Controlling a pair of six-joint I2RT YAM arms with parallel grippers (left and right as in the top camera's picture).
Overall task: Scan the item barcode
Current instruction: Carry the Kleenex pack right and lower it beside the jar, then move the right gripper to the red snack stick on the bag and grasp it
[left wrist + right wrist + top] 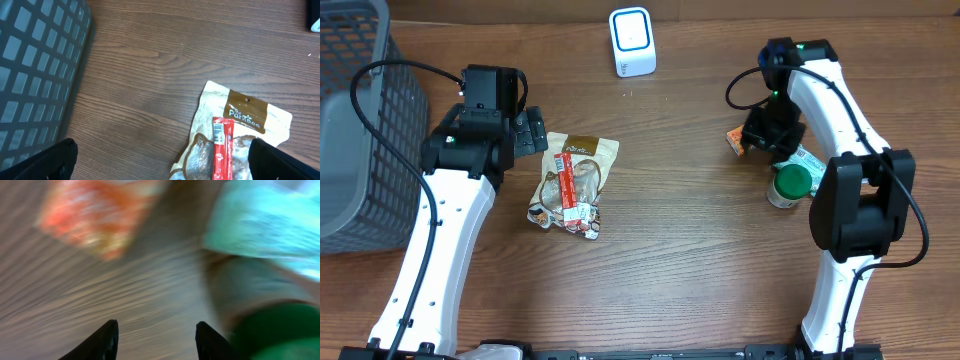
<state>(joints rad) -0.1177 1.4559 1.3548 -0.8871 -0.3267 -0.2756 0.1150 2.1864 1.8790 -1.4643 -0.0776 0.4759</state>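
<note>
Pouch [575,180] lies on the surface [680,260] by our left tool [534,132], apart and empty like the right tool [157,340]; we judge pickup comes next, then presenting it to the scanner [632,42].

A brown wood-grain worktop [670,270] fills every view, evenly lit, with a soft sheen. A grey mesh basket [360,100] stands at its left edge, partly cropped.
</note>
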